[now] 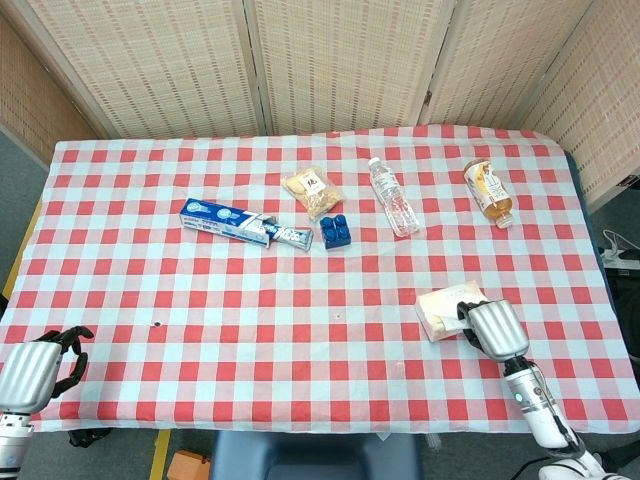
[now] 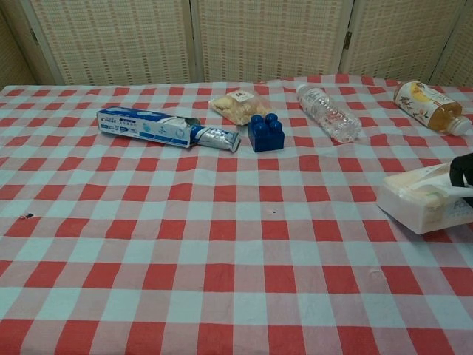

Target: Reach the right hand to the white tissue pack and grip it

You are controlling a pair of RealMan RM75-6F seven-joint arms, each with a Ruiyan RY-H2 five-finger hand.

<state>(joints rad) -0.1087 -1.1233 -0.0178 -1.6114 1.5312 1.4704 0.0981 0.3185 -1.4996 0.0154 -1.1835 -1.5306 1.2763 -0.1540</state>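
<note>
The white tissue pack (image 1: 440, 308) lies on the checked cloth near the table's right front. My right hand (image 1: 495, 328) sits against its right end and grips it, dark fingers wrapped over the top. In the chest view the pack (image 2: 421, 200) is at the right edge, with only the hand's black fingertips (image 2: 462, 170) showing over its far corner. My left hand (image 1: 35, 368) hangs off the table's front left corner, fingers loosely apart and holding nothing.
A toothpaste box (image 1: 240, 225), a blue brick (image 1: 335, 232), a snack bag (image 1: 312, 192), a clear water bottle (image 1: 393, 197) and a tea bottle (image 1: 488, 192) lie across the far half. The table's front edge (image 1: 400, 428) runs close behind the right hand.
</note>
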